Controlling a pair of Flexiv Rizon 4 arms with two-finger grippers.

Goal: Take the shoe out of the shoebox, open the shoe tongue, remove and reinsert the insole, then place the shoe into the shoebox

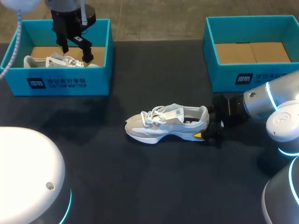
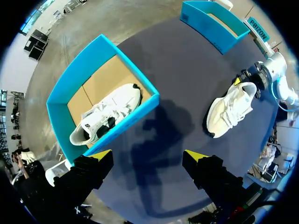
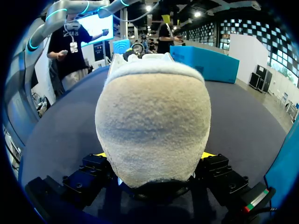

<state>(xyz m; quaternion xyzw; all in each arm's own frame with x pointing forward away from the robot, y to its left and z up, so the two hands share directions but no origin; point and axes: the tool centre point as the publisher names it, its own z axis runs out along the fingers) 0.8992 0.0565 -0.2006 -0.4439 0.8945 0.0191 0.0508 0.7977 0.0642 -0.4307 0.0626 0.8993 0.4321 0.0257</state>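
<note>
Pinching shoe (image 1: 168, 122) heel, right pincer (image 3: 154, 158) tips (image 1: 198, 136) mostly hidden; left pincer (image 2: 147, 161) spread above shoebox (image 1: 93, 80).

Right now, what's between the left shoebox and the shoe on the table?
Nothing; the head view shows only bare table between the shoebox and the shoe.

Shoe (image 3: 154, 126) heel hides most of R tool (image 1: 209, 129) tips.

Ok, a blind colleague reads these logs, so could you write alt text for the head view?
A light grey shoe sits upright on the dark table, its heel held by the right gripper. The left gripper hangs open above a white shoe in the left blue shoebox; the right shoebox shows only its cardboard floor.
</note>
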